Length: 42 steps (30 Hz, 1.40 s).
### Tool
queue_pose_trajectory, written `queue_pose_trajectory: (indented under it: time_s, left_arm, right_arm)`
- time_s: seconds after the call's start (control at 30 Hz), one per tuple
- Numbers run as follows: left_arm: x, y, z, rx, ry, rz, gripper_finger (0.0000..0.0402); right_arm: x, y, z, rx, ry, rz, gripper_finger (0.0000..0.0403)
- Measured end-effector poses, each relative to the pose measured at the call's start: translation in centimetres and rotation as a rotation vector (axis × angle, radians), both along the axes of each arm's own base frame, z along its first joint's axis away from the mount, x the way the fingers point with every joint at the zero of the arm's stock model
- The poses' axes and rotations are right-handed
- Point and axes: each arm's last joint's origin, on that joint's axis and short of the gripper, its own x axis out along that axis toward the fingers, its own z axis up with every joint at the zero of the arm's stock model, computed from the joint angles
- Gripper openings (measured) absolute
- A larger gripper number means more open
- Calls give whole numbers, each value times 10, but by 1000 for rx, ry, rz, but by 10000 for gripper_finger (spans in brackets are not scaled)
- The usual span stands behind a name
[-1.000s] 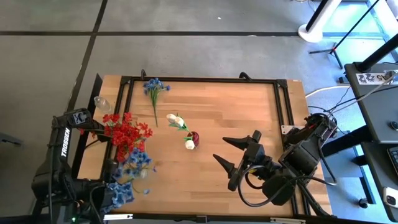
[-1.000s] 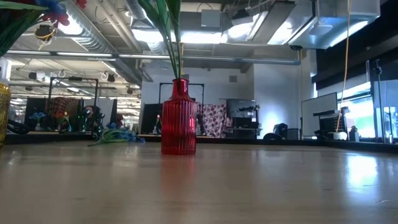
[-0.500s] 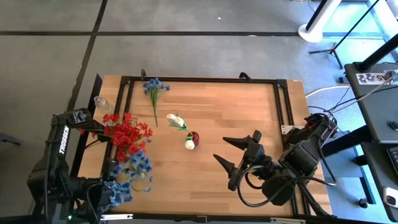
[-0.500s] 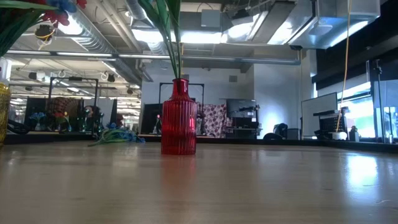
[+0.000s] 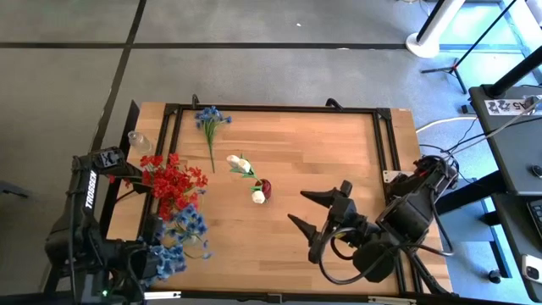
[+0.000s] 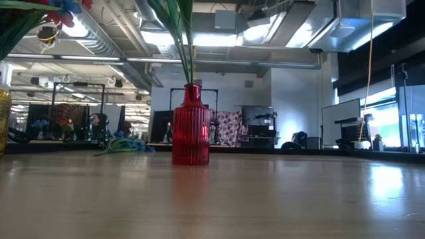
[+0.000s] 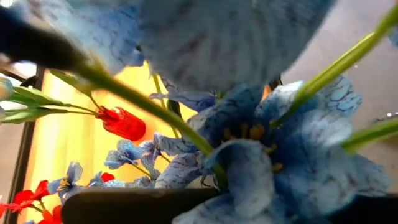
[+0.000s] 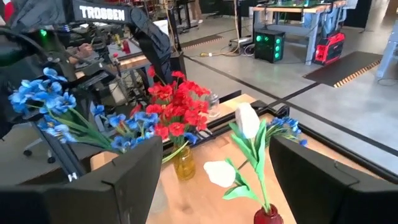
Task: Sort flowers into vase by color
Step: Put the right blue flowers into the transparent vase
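- Left pincer [image 5: 161, 264], closed on the stems of a blue sprig [image 5: 188, 224], hovering over the near left corner of the table [image 5: 322, 161]; blue petals filling the left wrist view [image 7: 249, 155].
- Held blue sprig leaning toward a clear vase [image 5: 193, 244], just beside the red bunch [image 5: 174, 182]; whether the stems are inside that vase cannot be told.
- Red bunch standing in a yellowish vase [image 8: 184, 163] at the left side of the table, blooms spreading wide [image 8: 177, 106].
- Right pincer [image 5: 309, 222] hanging over the near right part of the table, fingers [image 8: 323, 180] standing wide apart and gripping nothing.
- White tulip-like flowers [image 5: 246, 174] standing in a red ribbed vase [image 6: 190, 126] near the table's middle, well apart from the right pincer; green stems rising from its neck [image 6: 179, 33].
- Another blue sprig [image 5: 210, 123] lying flat on the table near the far edge, blooms toward the far side, stem pointing toward the near side; also showing low in the distance [image 6: 123, 145].
- Small clear vessel [image 5: 138, 141] sitting at the table's left edge, beside the red bunch.
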Motion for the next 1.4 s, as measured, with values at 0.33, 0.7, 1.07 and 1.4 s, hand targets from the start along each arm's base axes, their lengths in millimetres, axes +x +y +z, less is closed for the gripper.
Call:
queue_pose_trajectory:
  time_s: [0.33, 0.7, 1.07, 1.4]
  left_arm:
    - [3, 1, -1, -20, 18, 20, 4]
    - [5, 2, 0, -69, -13, 92, 4]
    - [14, 6, -1, -16, 18, 58, 4]
    - [16, 4, -17, 15, 93, 60, 4]
  right_arm:
    - [3, 3, -5, 12, 14, 14, 296]
    - [3, 3, -5, 13, 12, 15, 296]
    - [3, 3, -5, 20, 14, 27, 296]
    - [3, 4, -5, 25, 24, 46, 296]
